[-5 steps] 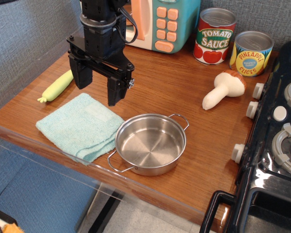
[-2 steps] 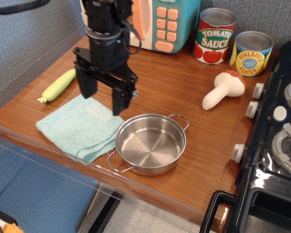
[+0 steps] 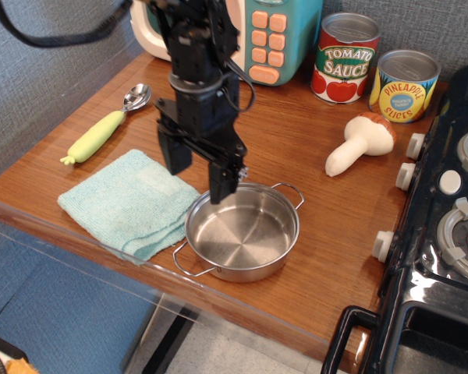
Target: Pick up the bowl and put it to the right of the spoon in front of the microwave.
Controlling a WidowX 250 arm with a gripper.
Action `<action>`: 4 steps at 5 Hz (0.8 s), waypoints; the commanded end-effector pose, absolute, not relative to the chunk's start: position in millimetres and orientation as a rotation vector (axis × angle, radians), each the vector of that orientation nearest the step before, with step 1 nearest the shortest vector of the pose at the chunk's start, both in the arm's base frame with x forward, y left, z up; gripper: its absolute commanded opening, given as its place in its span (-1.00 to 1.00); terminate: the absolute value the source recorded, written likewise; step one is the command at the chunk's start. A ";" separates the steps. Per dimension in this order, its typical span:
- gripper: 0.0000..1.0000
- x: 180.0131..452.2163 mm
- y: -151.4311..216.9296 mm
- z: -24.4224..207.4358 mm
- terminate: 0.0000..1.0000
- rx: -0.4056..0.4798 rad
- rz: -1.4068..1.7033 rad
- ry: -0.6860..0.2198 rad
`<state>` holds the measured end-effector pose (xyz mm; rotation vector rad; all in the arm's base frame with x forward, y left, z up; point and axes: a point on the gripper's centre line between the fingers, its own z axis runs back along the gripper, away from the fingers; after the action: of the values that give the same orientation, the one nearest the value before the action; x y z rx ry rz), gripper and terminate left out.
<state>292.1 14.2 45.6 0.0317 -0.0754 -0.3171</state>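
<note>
While the bowl [image 3: 243, 230] sits untouched near the table's [image 3: 312, 257] front edge, the gripper [image 3: 199, 171] hangs just above the bowl's rear-left rim with its fingers spread apart and nothing between them. One finger [image 3: 222, 181] points down at that rim, the other stands outside the bowl over the cloth [image 3: 125, 204], which lies touching the bowl's left side. So the step in hand looks like the reach for the grasp; the lift has not begun.

Left of the bowl and farther back lies the spoon [image 3: 103, 130], and behind the bowl stands the microwave [image 3: 257, 35], partly hidden by the arm. Right of the bowl are a mushroom [image 3: 360, 144] and two cans.

Next, I judge, the gripper must drop so the rim sits between the fingers, pinch it, lift, and carry the bowl back to the bare wood between spoon and mushroom.
</note>
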 end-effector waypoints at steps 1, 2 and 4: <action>1.00 313.6 -2.2 20.8 -1.00 0.055 -0.440 -0.013; -1.00 313.5 -7.1 12.5 -1.00 0.049 -0.470 0.020; -1.00 309.5 -11.1 17.5 -1.00 0.043 -0.501 0.014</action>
<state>308.0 -7.3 8.2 0.0324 0.0468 -0.4815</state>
